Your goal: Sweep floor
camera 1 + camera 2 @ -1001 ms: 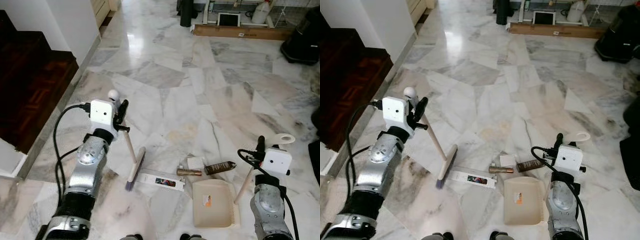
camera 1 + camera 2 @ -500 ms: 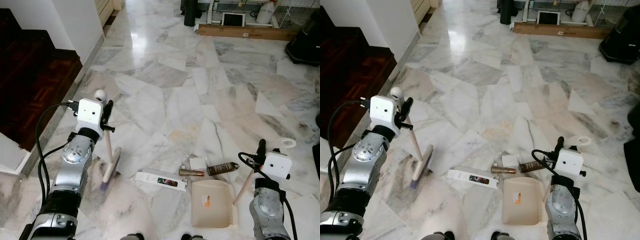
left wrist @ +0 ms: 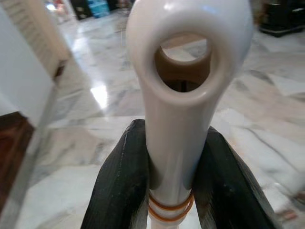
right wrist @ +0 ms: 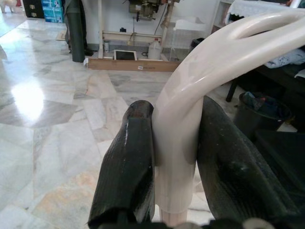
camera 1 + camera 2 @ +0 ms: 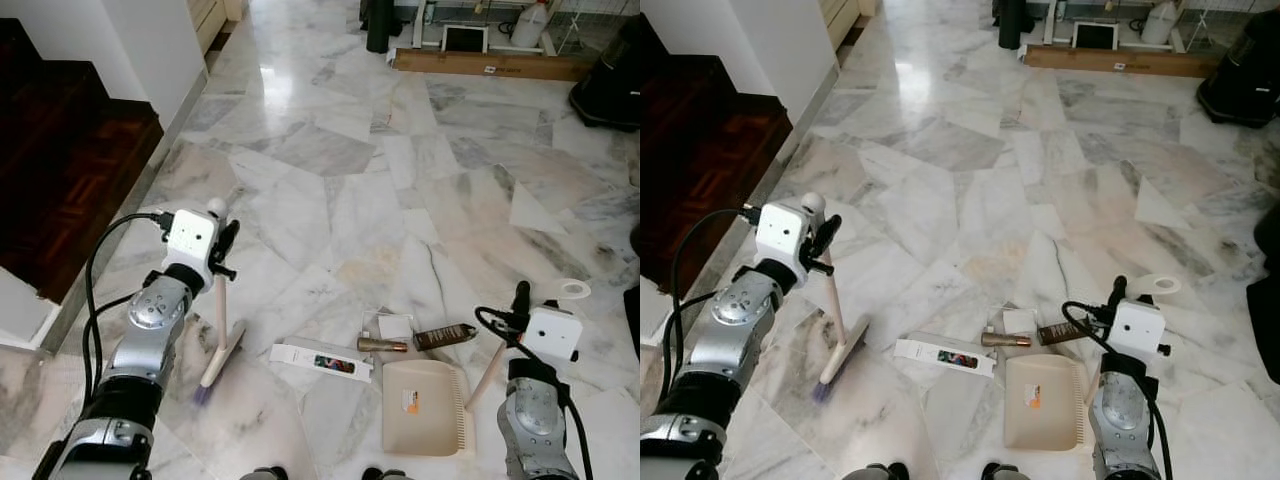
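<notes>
My left gripper (image 5: pixel 224 246) is shut on the pale handle of a broom (image 5: pixel 220 310), just below its rounded top. The brush head (image 5: pixel 218 358) rests on the marble floor, left of a flat white box (image 5: pixel 322 362). In the left wrist view both black fingers (image 3: pixel 125 181) clamp the handle. My right gripper (image 5: pixel 520 300) is shut on the looped handle (image 4: pixel 190 86) of a beige dustpan (image 5: pixel 425 405) lying flat near my feet. Just beyond the pan lie a brown tube (image 5: pixel 385 344), a dark tube (image 5: pixel 443 336) and a white paper square (image 5: pixel 393 326).
A dark wooden step (image 5: pixel 60 170) and a white wall corner (image 5: pixel 150 40) border the left side. At the far end lie a long cardboard plank (image 5: pixel 480 62), a white jug (image 5: pixel 527 25) and black items (image 5: pixel 605 85). Open marble floor stretches ahead.
The broom head has swung left, away from the white box. Since then the handle has tipped slightly lower, with my left gripper moved slightly down. The dustpan and litter have stayed put.
</notes>
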Motion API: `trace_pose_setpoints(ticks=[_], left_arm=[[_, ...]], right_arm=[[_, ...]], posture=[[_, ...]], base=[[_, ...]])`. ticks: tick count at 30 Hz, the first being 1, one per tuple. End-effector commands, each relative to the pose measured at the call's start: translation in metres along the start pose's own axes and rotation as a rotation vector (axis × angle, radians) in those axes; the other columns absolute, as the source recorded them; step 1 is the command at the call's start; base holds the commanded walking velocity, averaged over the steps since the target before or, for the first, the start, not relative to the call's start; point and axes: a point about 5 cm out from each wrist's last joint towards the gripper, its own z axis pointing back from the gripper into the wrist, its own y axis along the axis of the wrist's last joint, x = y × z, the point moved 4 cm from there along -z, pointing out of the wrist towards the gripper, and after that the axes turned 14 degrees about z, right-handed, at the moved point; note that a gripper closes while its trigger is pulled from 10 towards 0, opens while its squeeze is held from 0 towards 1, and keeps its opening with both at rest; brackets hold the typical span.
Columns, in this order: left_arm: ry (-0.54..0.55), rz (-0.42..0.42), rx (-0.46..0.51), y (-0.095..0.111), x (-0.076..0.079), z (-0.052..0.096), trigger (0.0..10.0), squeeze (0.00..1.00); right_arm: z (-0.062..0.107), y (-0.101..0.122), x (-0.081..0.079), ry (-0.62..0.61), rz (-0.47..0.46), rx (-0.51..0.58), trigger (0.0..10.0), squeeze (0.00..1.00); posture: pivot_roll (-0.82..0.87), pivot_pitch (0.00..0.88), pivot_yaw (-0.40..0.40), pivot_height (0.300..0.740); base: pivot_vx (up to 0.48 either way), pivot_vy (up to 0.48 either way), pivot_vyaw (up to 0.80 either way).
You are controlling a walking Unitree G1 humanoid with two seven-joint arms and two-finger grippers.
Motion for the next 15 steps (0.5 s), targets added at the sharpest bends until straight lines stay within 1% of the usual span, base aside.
trace_pose_setpoints(ticks=[1, 5, 8, 11, 15], left_arm=[[-0.002, 0.014, -0.01, -0.003, 0.0, 0.0, 10.0, 0.34], [-0.001, 0.043, -0.02, -0.006, 0.0, -0.003, 10.0, 0.34], [0.0, 0.064, -0.036, -0.012, 0.0, -0.002, 10.0, 0.34], [0.006, 0.114, -0.049, -0.017, 0.0, -0.002, 10.0, 0.34], [0.01, 0.121, -0.047, -0.018, 0.0, -0.002, 10.0, 0.35]], right_arm=[[0.005, -0.006, -0.001, 0.003, 0.0, -0.023, 10.0, 0.0], [0.006, -0.006, 0.0, 0.001, 0.001, -0.021, 10.0, 0.0], [0.006, -0.007, 0.001, -0.002, 0.001, -0.022, 10.0, 0.0], [0.006, -0.007, 0.002, -0.002, 0.001, -0.021, 10.0, 0.0], [0.006, -0.007, 0.002, -0.002, 0.002, -0.021, 10.0, 0.0]], posture=[[0.11, 0.201, 0.05, 0.74], [0.11, 0.203, 0.051, 0.74], [0.1, 0.202, 0.053, 0.74], [0.1, 0.206, 0.054, 0.74], [0.1, 0.209, 0.053, 0.74]], base=[[0.0, 0.0, 0.0], [0.0, 0.0, 0.0], [0.0, 0.0, 0.0], [0.0, 0.0, 0.0], [0.0, 0.0, 0.0]])
